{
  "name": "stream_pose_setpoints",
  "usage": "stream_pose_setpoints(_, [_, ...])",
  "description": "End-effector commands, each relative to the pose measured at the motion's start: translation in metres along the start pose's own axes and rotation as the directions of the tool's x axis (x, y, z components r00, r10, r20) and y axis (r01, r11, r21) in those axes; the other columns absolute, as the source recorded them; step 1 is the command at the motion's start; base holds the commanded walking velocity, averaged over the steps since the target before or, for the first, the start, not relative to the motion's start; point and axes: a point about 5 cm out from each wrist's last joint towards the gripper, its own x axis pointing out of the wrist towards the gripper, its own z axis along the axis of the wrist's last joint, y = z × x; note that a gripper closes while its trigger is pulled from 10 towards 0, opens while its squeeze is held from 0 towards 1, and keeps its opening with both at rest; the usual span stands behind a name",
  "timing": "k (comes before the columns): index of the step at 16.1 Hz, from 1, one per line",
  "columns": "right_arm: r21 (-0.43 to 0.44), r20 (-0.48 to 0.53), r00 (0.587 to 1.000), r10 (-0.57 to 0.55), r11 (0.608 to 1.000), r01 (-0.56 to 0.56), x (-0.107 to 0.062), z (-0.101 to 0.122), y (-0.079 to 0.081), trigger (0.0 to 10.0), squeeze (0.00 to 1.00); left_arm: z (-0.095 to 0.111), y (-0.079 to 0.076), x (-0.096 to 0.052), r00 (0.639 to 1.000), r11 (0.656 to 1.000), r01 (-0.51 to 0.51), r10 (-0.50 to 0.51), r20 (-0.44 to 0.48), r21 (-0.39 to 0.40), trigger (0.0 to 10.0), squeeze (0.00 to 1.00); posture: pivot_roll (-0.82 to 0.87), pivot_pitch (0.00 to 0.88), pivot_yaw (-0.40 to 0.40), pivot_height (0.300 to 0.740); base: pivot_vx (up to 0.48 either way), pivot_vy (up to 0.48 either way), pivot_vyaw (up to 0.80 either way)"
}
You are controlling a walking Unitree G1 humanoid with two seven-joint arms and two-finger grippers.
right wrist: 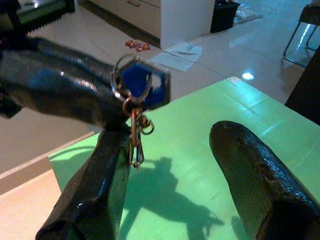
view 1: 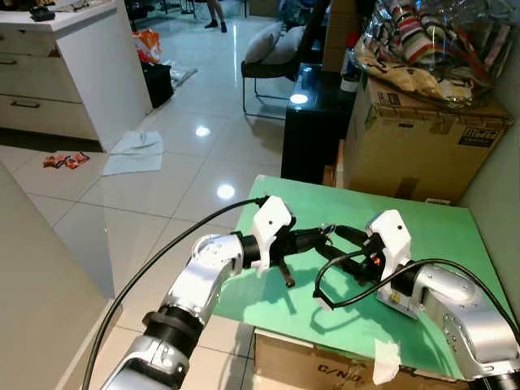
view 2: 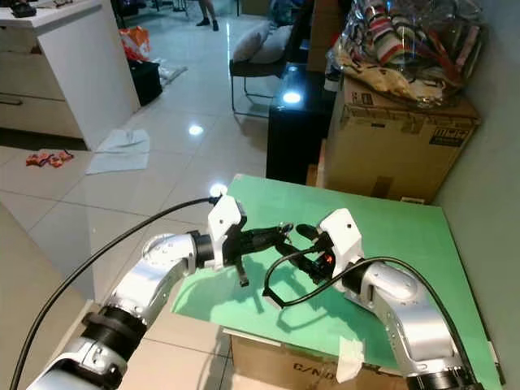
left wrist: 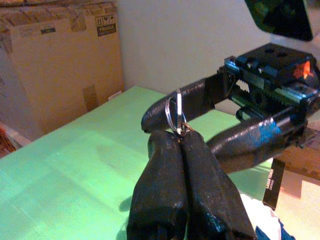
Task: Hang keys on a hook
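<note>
Keys [right wrist: 142,90]: a small bunch with a blue plastic-headed key, a silver split ring [left wrist: 173,114] and a copper-coloured clip [right wrist: 136,140] that is dangling below the ring; the bunch is hanging in the air above the green table [view 1: 422,236], between the two grippers.

Left gripper [view 1: 318,236]: it is reaching in from the left over the table, its two black fingers [left wrist: 165,185] pressing tightly together and pinching the keys by the ring, which is standing upright at the fingertips.

Right gripper [view 1: 341,241]: it is facing the left one from the right, tips almost meeting it; its fingers [right wrist: 260,170] are standing spread apart, one to each side of the left gripper's tips. One finger is lying just beside the hanging clip; whether it is touching the clip I cannot tell.

Table: the flat green top is catching the shadow of both arms and of the keys.

Cardboard box [view 1: 414,146]: it is sitting just behind the table's far edge, with a clear-wrapped bundle [view 1: 422,45] resting on top.

Floor [view 1: 187,154]: glossy pale tiles are reflecting ceiling lights; a grey cloth [view 1: 134,152] is lying on them near a white cabinet [view 1: 73,65].

Person [view 1: 215,12]: only legs are showing, far back in the room.
</note>
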Motion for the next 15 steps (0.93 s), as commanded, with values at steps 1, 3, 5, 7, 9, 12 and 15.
stream_pose_setpoints(1, [-0.014,0.02,1.0,-0.02,1.0,0.021,-0.0017,0.0044,-0.0035,10.0,0.0,0.004,-0.0012,0.0009,1.0,1.0,0.01,-0.01,0.011,0.008,0.0,0.0,-0.26,0.031,0.025,0.74,0.0,0.0,0.0])
stream_pose_setpoints(3, [-0.009,0.022,0.999,-0.028,1.0,0.028,-0.0012,0.0037,-0.0055,10.0,0.0,0.0036,-0.0017,0.0008,1.0,1.0,0.011,-0.011,0.009,0.005,0.0,0.0,-0.26,0.031,0.025,0.74,0.0,0.0,0.0])
stream_pose_setpoints(5, [-0.005,0.022,0.999,-0.03,1.0,0.03,-0.0002,0.0032,-0.0055,7.0,0.0,0.0038,-0.0021,0.001,1.0,1.0,0.013,-0.013,0.008,0.005,0.0,0.0,-0.26,0.035,0.025,0.74,0.0,0.0,0.0])
stream_pose_setpoints(7, [0.0,0.023,0.999,-0.025,1.0,0.025,0.0009,0.003,-0.0042,5.2,0.0,0.0039,-0.0023,0.0013,1.0,1.0,0.014,-0.014,0.008,0.004,0.0,0.0,-0.26,0.035,0.026,0.74,0.0,0.0,0.0])
stream_pose_setpoints(9, [0.007,0.025,0.999,-0.021,1.0,0.021,0.0023,0.0025,-0.0028,2.2,0.0,0.0039,-0.0025,0.0014,1.0,1.0,0.015,-0.015,0.008,0.005,0.0,0.0,-0.26,0.037,0.026,0.74,0.0,0.0,0.0])
stream_pose_setpoints(12, [0.024,0.021,1.0,-0.009,1.0,0.008,0.0042,0.0005,0.001,0.0,0.0,0.0039,-0.0024,0.0013,1.0,1.0,0.014,-0.014,0.007,0.003,0.0,0.0,-0.26,0.038,0.026,0.74,0.0,0.0,0.0])
stream_pose_setpoints(15, [0.034,0.021,1.0,-0.003,0.999,0.002,0.0045,-0.001,0.0042,0.0,0.0,0.0037,-0.0025,0.0017,1.0,1.0,0.015,-0.015,0.006,0.002,0.0,0.0,-0.26,0.04,0.027,0.74,0.0,0.0,0.0])
